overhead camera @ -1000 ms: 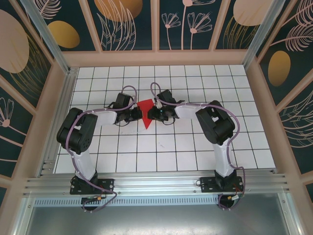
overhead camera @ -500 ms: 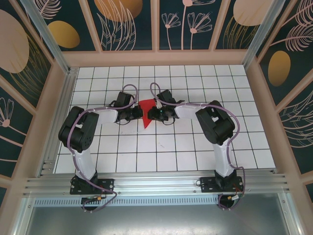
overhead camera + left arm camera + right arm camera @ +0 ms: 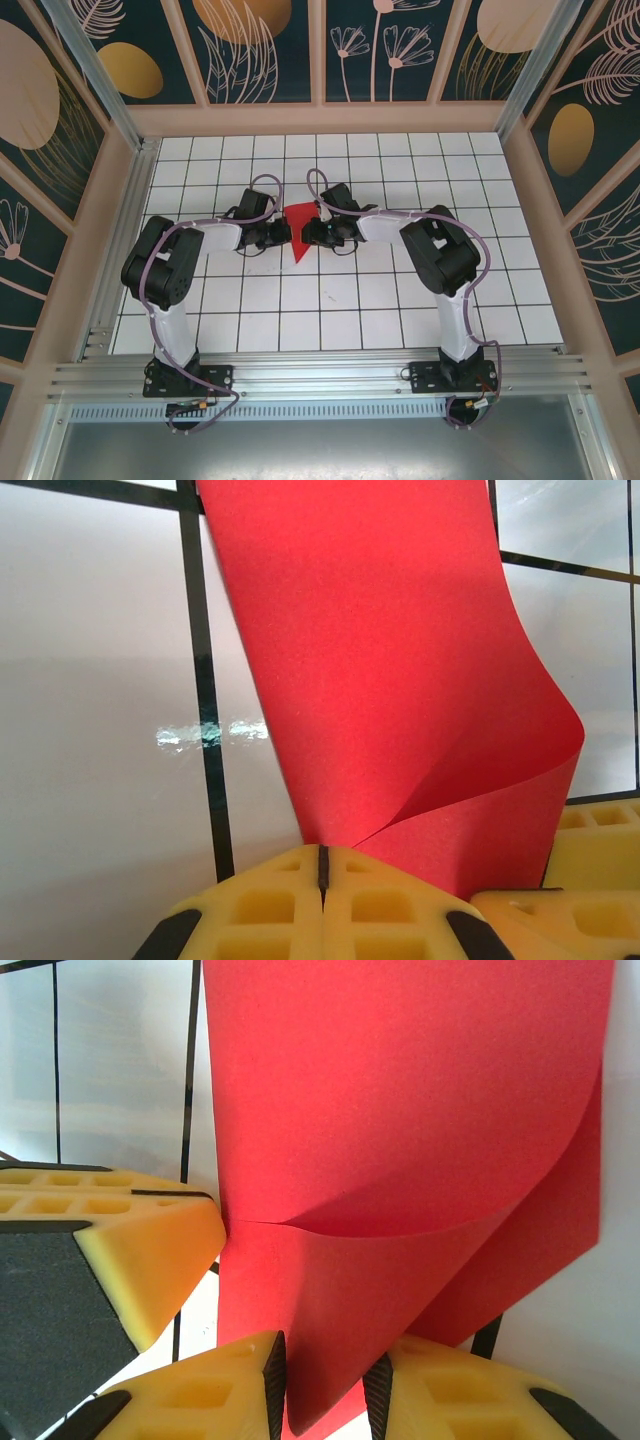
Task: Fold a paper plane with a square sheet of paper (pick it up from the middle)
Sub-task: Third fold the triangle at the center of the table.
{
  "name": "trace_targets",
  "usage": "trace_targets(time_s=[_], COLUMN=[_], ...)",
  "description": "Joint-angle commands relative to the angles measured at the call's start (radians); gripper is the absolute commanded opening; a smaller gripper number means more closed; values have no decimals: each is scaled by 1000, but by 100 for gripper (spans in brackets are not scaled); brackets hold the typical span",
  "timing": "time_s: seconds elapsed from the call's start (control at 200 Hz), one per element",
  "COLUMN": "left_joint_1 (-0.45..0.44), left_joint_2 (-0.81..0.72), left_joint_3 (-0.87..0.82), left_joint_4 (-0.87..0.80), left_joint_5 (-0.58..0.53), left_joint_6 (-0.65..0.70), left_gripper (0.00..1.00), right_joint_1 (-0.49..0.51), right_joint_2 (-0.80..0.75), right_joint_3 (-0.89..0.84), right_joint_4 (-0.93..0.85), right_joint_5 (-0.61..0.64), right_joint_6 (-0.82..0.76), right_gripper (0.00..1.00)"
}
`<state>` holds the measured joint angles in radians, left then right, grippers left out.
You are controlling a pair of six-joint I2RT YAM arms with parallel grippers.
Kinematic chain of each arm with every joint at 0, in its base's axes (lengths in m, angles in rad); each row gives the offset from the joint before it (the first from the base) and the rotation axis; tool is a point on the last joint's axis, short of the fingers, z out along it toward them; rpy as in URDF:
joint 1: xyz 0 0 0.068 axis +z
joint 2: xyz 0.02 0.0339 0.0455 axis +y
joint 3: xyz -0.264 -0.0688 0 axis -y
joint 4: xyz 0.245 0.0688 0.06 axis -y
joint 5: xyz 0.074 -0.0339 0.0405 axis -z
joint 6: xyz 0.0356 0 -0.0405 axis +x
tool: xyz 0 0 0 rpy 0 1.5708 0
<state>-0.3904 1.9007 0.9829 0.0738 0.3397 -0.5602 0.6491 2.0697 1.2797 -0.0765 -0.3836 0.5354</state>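
I read no text, label, brand or number on the red paper [image 3: 380, 660] or the tiled table [image 3: 100, 730] under it.

White grid-lined table [image 3: 400, 300]; folded red paper [image 3: 298, 238] at middle.

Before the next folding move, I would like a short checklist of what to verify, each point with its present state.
1. Left gripper shut on the red sheet: ok, its pads meet on the paper's edge.
2. Right gripper holding the sheet: ok, paper fills the gap between its fingers.
3. Fold pressed into a sharp crease: not ok, the sheet curls over in an open, rounded bend.
4. Sheet free of tears: ok on the parts that show.
5. Grippers clear of each other: cannot tell, they stand very close together and contact cannot be ruled out.
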Motion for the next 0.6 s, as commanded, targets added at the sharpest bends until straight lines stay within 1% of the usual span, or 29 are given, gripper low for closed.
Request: trace_targets(time_s=[0.0,0.29,0.596], left_joint_1=[7,7,5], left_joint_2=[24,32,47], left_joint_3=[19,32,37], left_joint_4=[-20,-20,-37], left_joint_5=[3,28,10], left_joint_6=[26,42,47], left_gripper=[0,0,0], right_joint_1=[-5,-5,-7], right_joint_2=[49,58,59], right_joint_3=[-6,-3,3], right_joint_4=[-86,-86,-90], right_joint_5=[73,66,63], right_joint_6=[-15,-13,-6], right_gripper=[32,32,32])
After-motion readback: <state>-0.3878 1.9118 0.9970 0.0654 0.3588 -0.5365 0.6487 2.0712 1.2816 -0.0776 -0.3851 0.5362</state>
